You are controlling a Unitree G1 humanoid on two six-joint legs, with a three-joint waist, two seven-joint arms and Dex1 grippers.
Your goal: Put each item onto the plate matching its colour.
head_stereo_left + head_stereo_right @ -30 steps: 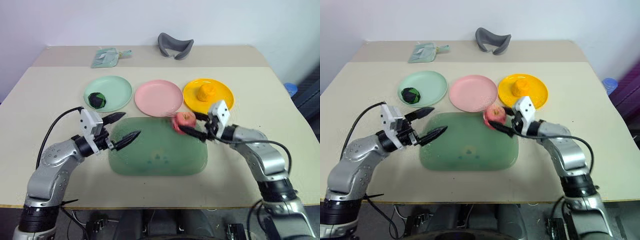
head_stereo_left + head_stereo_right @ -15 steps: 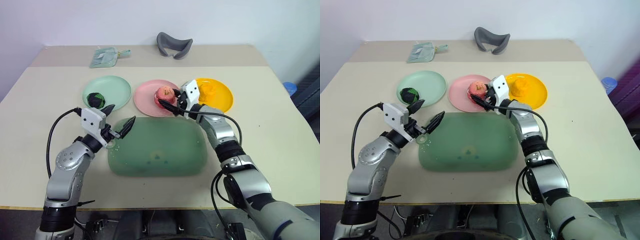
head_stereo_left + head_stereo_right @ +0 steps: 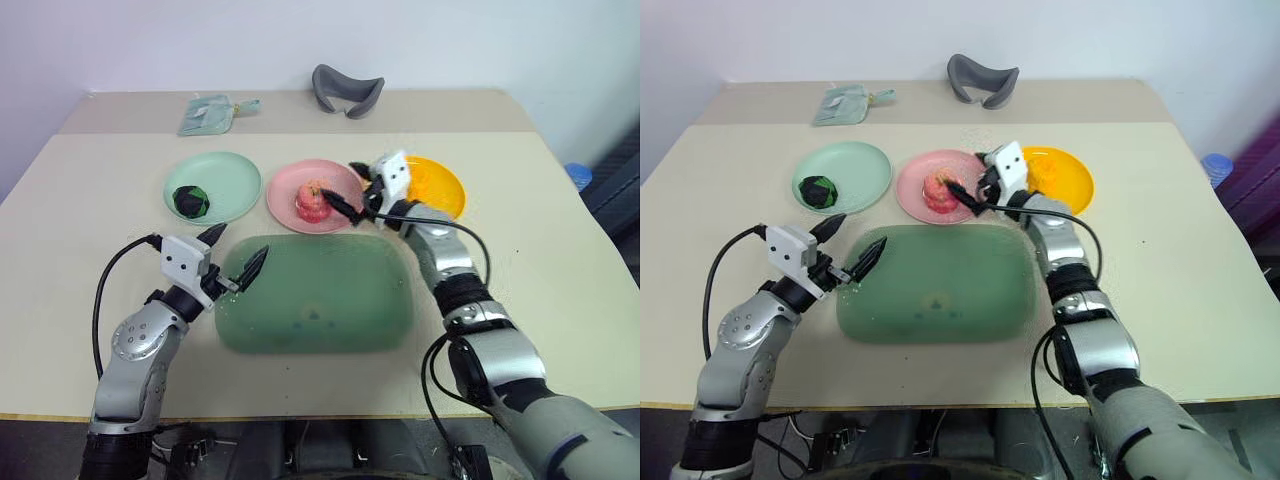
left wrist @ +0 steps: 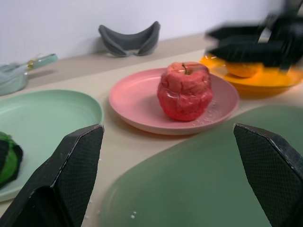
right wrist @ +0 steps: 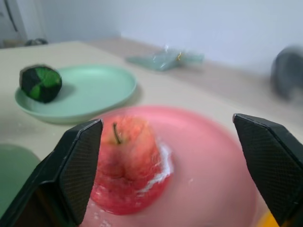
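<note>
Beige table (image 3: 560, 300) against plain white wall (image 3: 200, 40)

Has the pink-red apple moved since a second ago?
Yes. The apple went from the far right corner of the green tray onto the pink plate, released by the right tool.

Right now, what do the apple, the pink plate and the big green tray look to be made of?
Apple: likely soft plastic or rubber, glossy, with wrinkled, dented skin.
Pink plate: probably hard plastic, smooth, plain, slightly shiny at its rim.
Green tray: apparently translucent plastic, with a frosted, cloudy look.
</note>
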